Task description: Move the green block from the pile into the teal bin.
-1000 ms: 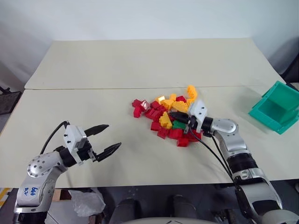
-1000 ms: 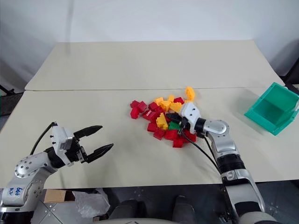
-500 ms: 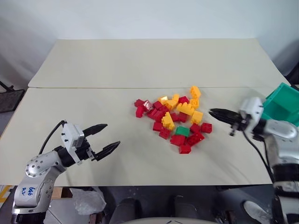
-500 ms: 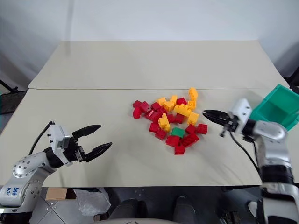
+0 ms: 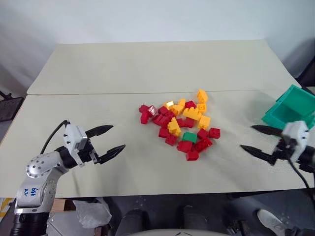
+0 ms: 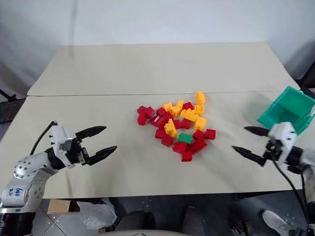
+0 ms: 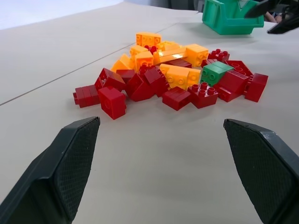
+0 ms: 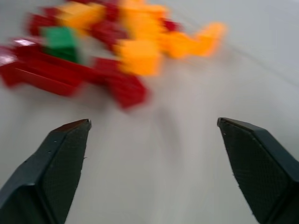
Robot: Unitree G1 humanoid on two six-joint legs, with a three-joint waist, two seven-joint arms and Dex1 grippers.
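Observation:
The green block lies among red bricks at the near edge of the pile, mid-table. It also shows at the pile's right side in the left wrist view as a green block. The teal bin stands tilted at the table's right edge. My right gripper hovers open and empty over bare table between pile and bin, pointing at the pile. My left gripper is open and empty at the table's left front, well short of the pile.
The beige table stretches far back behind the pile, with a seam running across it. A crumpled plastic bag lies on the floor below the table's front left edge.
My right gripper has pulled out of the pile, swung right toward the bin and opened wide, carrying nothing. The green block stays in the pile, whose bricks shifted a little. The left gripper kept still.

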